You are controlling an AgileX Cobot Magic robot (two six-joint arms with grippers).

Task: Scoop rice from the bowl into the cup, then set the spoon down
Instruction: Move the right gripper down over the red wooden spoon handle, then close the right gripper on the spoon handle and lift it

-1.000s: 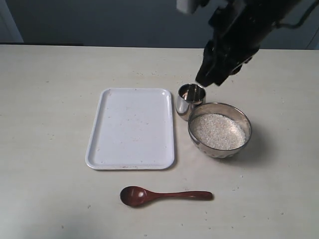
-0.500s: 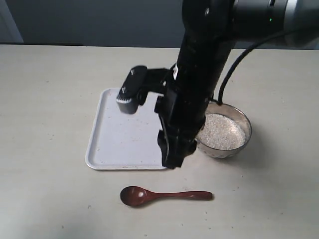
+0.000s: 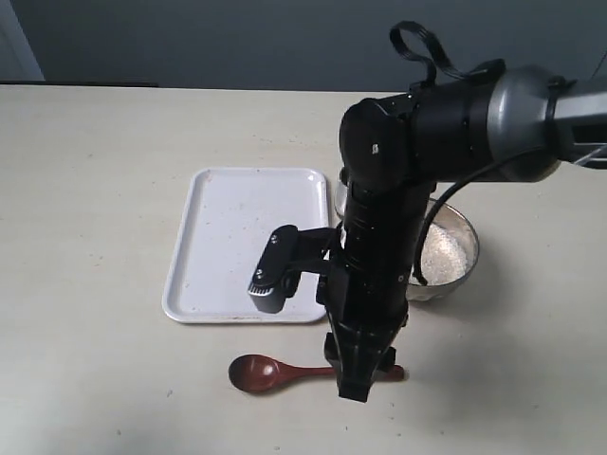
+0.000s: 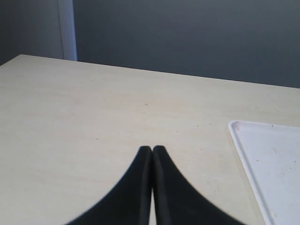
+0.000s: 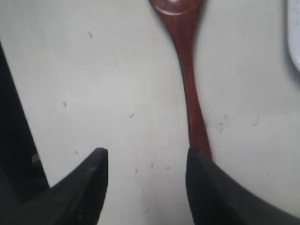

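The dark wooden spoon (image 3: 258, 373) lies on the table near the front edge, its oval bowl to the left. My right gripper (image 3: 355, 387) hangs low over the handle's middle and hides it. In the right wrist view the gripper (image 5: 146, 154) stands open over bare table, and the spoon (image 5: 186, 79) runs up to one fingertip (image 5: 197, 157), outside the gap. The steel bowl (image 3: 467, 248) holds white rice (image 3: 444, 254) and is half covered by the arm. My right arm hides the cup. My left gripper (image 4: 152, 149) is shut and empty above the table.
A white tray (image 3: 228, 237) lies left of the bowl and behind the spoon; its edge (image 4: 243, 159) shows in the left wrist view and a corner (image 5: 295, 42) in the right wrist view. My right arm (image 3: 398, 190) stands over the tray's right side.
My right arm has swung from above the cup, forward and down to the spoon's handle. Its jaws have opened about halfway. Spoon, bowl and tray have not moved.
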